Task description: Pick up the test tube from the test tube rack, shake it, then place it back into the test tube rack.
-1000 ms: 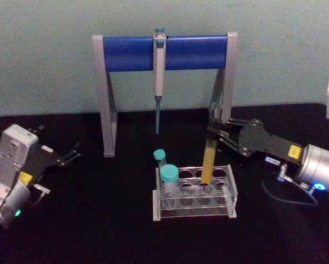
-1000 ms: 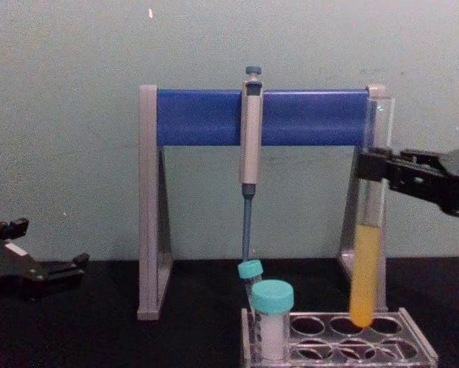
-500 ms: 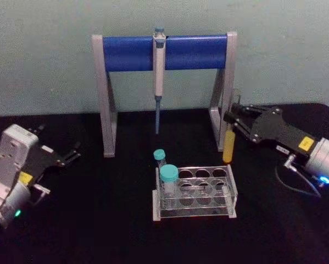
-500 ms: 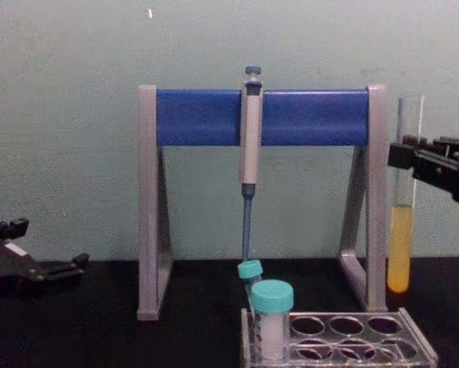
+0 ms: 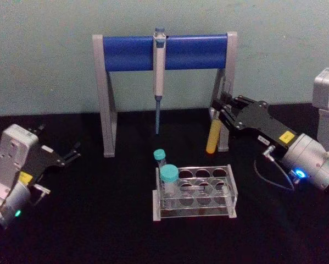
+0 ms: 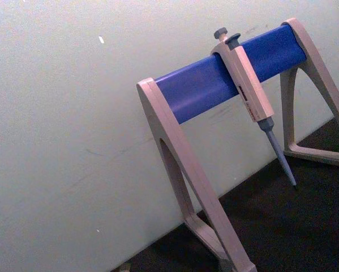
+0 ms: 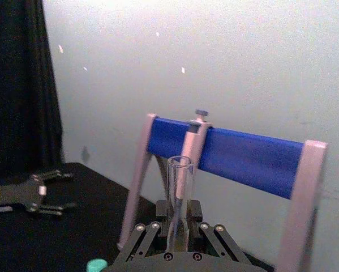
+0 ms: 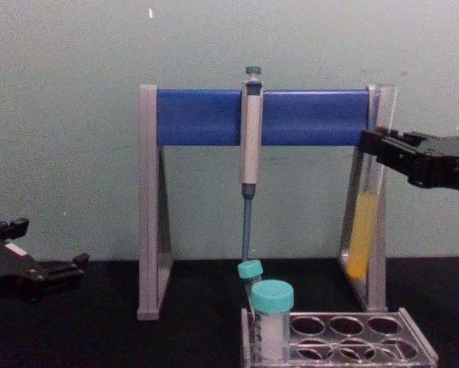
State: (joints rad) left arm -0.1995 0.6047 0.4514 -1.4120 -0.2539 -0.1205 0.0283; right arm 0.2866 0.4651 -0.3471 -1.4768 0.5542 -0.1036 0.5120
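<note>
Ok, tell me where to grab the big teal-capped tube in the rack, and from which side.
I'd take the big teal-capped tube by its cap, coming down from above, closing on its left and right. It stands upright in the front left hole of the test tube rack, which walls in its lower body, and a second capped tube leans close behind.

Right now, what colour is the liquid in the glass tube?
Yellow, filling the lower part of the test tube; the chest view shows it best.

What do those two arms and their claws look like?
Both end in black scissor-link grippers with a yellow sticker, on silver-grey wrists. The left gripper has a green light; the right gripper has a blue light and a thin black cable.
</note>
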